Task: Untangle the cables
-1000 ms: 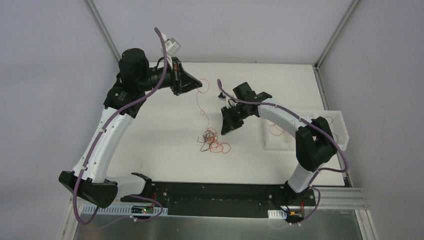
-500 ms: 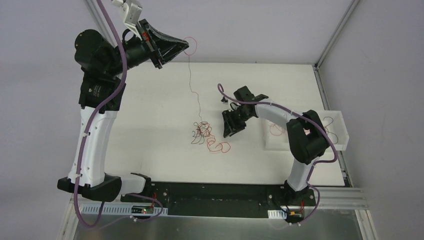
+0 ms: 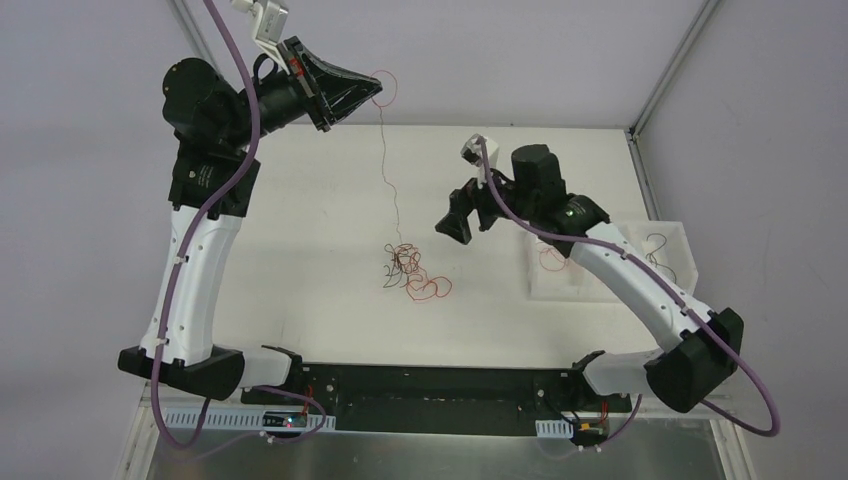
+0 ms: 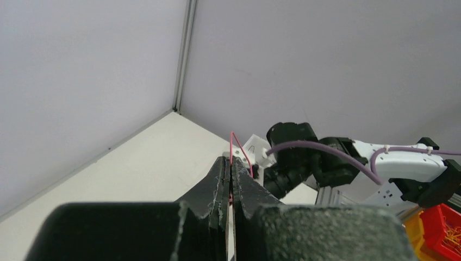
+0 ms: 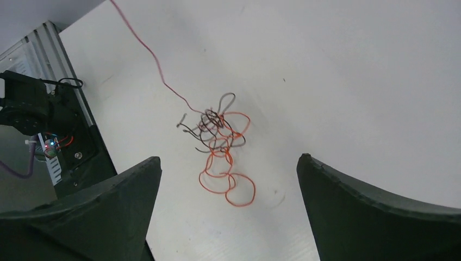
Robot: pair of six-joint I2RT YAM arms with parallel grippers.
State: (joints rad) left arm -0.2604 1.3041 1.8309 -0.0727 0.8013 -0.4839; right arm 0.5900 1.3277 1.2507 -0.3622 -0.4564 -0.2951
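Observation:
A small wad of thin red-orange and black cables point(image 3: 410, 272) lies mid-table, also seen in the right wrist view as the wad point(image 5: 220, 144). My left gripper point(image 3: 377, 92) is raised high at the back, shut on one red cable point(image 3: 386, 150) that loops past its tip and hangs down into the wad. In the left wrist view the left gripper point(image 4: 231, 163) pinches that red cable point(image 4: 240, 150). My right gripper point(image 3: 452, 222) hovers above and right of the wad, open and empty. Between the right gripper's point(image 5: 229, 157) fingers I see the wad and the taut strand point(image 5: 155, 60).
A translucent tray point(image 3: 690, 262) at the right table edge holds a few loose cables point(image 3: 553, 258). The black base rail point(image 3: 430, 385) runs along the near edge. Metal frame posts point(image 3: 205, 50) stand at the back corners. A red bin point(image 4: 446, 223) lies beyond the table.
The left gripper rose up and back with the red cable, drawing the strand out of the wad. The right gripper opened and lifted away.

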